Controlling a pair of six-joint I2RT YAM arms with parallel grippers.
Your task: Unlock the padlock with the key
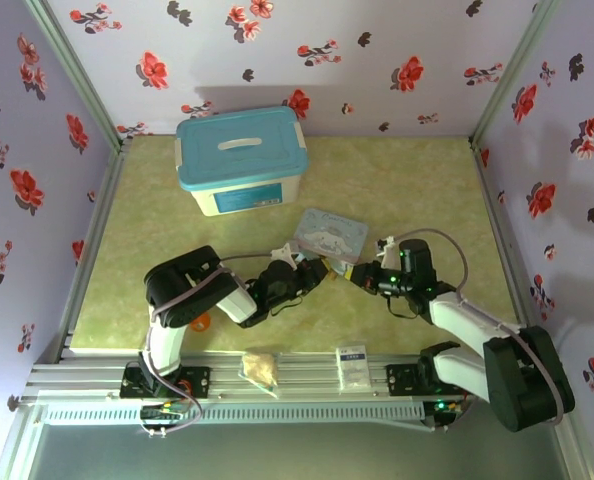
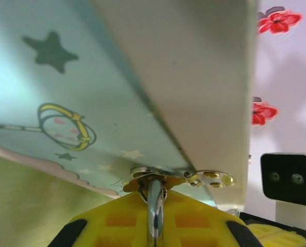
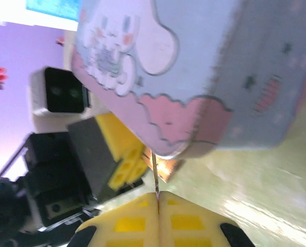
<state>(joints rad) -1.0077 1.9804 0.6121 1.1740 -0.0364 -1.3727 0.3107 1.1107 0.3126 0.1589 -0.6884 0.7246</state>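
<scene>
Near edge, 6 o'clock in the top view: a white sachet (image 1: 352, 365) and a beige packet (image 1: 260, 368) lie on the alu rail (image 1: 87, 378), well apart from the work. An orange cup (image 1: 199, 322) peeks from under the left arm at 8 o'clock.

Past that, both tips meet approx. mid-counter. The left end effector (image 2: 154, 208) is pinched narrow on the silvery shackle of the padlock (image 2: 149, 182). Its brass body pokes out beyond the pads, close under the edge of the pale blue cartoon tin (image 2: 65, 103). The right end effector (image 3: 158, 198) is pinched tight on the key (image 3: 155, 172), a thin blade seen edge-on, aimed at the brass body at its 12 o'clock. Tip in the keyhole or not: can't tell.

Step in hand, I'd say: alignment/insertion. Next calls for a small straight push along the blade, then a twist. Any slant prob. jams the key.

Beyond: the tin sits on the mottled yellow-green counter (image 1: 417, 190), and a teal-lidded storage box (image 1: 239, 160) stands at 11 o'clock. Lilac walls (image 1: 377, 60) w/ red & dark flowers close in the back and sides.
</scene>
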